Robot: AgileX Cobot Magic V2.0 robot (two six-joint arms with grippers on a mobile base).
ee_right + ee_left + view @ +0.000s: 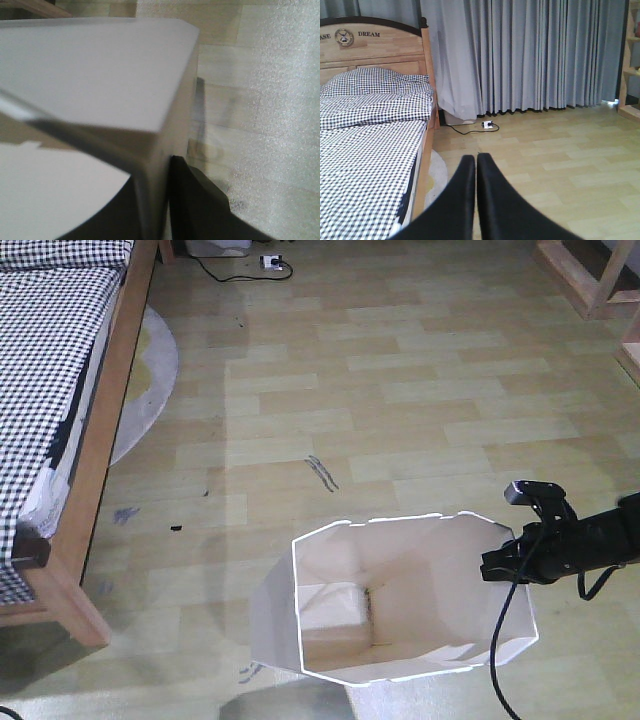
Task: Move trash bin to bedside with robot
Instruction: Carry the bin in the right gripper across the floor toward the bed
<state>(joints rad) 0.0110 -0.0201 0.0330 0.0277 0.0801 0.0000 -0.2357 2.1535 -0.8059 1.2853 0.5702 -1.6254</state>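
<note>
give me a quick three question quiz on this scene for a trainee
1. True or false: the tall white thin-walled plastic trash bin touches the light brown wooden bed frame.
2. What does the right gripper clamp? A the bin's rim; B a bottle; C nothing.
3. Fill in: the left gripper is shut and ____.

Key: 1 false, bare floor lies between them; 2 A; 3 empty.
</note>
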